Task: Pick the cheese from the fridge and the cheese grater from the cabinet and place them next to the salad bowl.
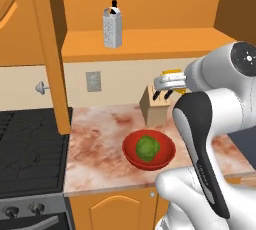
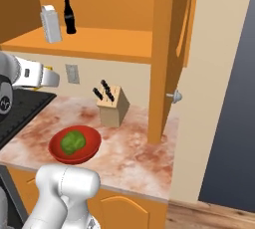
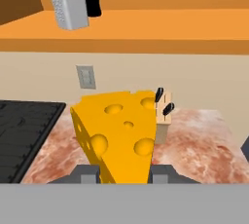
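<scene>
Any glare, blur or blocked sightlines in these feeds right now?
No glare, all three sharp. Hand view: cheese in the gripper looms large, hiding the salad bowl. Left base view: arm covers the counter's right part. Right base view: bowl unobstructed.

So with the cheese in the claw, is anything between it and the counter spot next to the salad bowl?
Nothing visible blocks it. The claw holds the cheese above the counter. The knife block stands behind the salad bowl, close to the claw, but bare counter lies open left and in front of the bowl.
</scene>
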Robot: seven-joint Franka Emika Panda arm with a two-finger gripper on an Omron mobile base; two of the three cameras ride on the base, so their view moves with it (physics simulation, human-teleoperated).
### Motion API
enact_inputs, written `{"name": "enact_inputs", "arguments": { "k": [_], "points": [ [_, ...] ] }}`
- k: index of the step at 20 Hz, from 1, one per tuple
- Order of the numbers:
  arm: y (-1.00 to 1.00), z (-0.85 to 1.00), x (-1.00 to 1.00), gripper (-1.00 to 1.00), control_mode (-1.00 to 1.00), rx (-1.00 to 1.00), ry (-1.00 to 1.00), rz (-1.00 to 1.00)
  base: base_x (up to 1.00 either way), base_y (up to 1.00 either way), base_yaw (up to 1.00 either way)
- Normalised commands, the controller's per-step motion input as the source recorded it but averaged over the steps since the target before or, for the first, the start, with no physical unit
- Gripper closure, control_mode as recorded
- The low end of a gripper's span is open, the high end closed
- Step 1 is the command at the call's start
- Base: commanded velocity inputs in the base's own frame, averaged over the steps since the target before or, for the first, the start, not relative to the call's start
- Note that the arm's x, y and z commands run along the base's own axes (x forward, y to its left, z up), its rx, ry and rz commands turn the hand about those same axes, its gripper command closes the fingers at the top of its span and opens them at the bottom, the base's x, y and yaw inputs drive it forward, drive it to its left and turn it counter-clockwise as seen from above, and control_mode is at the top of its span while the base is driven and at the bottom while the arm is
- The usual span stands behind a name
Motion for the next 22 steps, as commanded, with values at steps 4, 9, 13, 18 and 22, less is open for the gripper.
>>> {"name": "enact_inputs", "arguments": {
  "k": [4, 9, 13, 18, 22],
  "points": [
    [0.0, 0.0, 0.0, 1.0, 1.0, 0.0, 0.0, 0.0, 0.16, 0.0, -0.16],
    [0.0, 0.0, 0.0, 1.0, 1.0, 0.0, 0.0, 0.0, 0.07, 0.05, -0.21],
    [0.0, 0.0, 0.0, 1.0, 1.0, 0.0, 0.0, 0.0, 0.0, 0.0, -0.02],
    [0.0, 0.0, 0.0, 1.0, 1.0, 0.0, 0.0, 0.0, 0.02, -0.15, -0.03],
    [0.0, 0.0, 0.0, 1.0, 1.0, 0.0, 0.0, 0.0, 0.0, -0.01, -0.16]
  ]
}}
